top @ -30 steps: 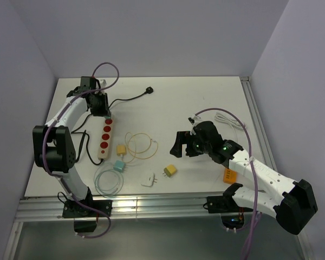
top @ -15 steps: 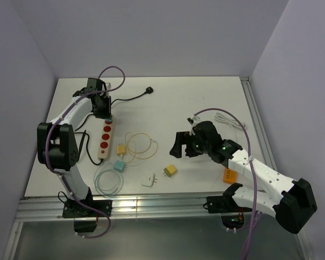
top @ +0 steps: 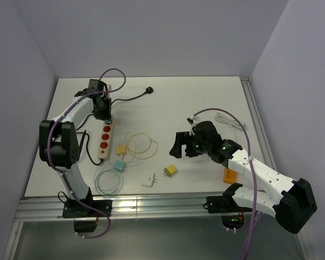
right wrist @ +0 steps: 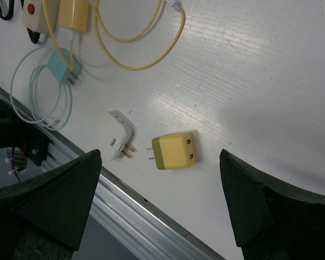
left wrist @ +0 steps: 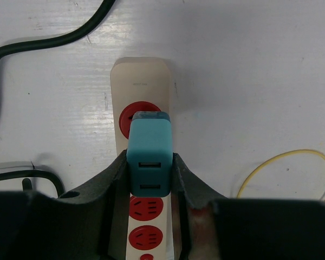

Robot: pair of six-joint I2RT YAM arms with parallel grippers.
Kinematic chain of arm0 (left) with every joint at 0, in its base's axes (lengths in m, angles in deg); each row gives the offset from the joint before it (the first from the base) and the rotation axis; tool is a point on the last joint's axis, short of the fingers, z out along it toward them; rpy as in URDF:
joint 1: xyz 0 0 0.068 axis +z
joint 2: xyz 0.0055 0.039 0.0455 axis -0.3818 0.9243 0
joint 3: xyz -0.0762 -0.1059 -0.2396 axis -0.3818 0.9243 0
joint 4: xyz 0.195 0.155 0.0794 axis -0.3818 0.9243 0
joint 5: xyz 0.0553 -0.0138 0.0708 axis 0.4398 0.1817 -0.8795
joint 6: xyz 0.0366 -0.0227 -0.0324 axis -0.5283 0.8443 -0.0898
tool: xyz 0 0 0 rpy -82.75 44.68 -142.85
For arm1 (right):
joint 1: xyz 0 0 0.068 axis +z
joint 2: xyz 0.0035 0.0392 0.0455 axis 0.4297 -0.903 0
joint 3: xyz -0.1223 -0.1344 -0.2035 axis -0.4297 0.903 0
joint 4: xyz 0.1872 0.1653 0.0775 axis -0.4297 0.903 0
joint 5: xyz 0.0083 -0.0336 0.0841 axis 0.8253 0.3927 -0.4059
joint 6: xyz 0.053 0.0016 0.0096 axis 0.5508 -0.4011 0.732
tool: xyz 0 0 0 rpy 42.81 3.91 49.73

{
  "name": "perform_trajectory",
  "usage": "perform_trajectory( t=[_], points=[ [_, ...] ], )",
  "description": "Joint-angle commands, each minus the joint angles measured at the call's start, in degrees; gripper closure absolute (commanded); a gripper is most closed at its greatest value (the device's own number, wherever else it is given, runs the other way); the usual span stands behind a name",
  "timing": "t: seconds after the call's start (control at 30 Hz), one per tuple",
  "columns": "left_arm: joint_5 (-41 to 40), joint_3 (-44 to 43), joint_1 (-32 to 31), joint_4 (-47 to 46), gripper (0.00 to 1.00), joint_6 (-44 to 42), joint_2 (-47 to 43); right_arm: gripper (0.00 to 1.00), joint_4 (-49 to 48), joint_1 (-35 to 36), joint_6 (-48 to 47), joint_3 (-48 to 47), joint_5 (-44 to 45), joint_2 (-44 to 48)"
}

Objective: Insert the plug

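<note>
Teal plug (left wrist: 149, 160) in end effector (left wrist: 149, 176) over power strip (left wrist: 142, 92).

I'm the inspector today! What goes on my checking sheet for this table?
Surface: white table.
Job's things: teal charger at the power strip's end socket; fully in, cannot tell.
Clutter: yellow charger, white plug, pale teal charger, orange block.
Claws: left claw shut on teal charger; right claw open, holding nothing.
Cables: black cord, yellow cable loop, white cable.
Surroundings: plain lilac walls.
</note>
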Motion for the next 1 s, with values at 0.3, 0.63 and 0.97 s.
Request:
perform_trajectory(
  t=[0.3, 0.63, 0.97],
  points=[
    [-1.32, -4.81, 0.32, 2.73, 1.0, 0.2, 4.23, 0.04, -1.38, 0.31, -0.89, -3.16, 0.07, 0.03],
    [-1.23, -5.34, 2.08, 3.97, 1.0, -0.41, 8.1, 0.05, -2.16, 0.4, -0.45, -3.25, -0.98, -0.32],
    [-6.77, -1.39, 1.38, 3.09, 1.0, -1.12, 10.66, 0.04, -2.61, 0.49, -0.27, -2.55, -1.16, -0.06]
  ],
)
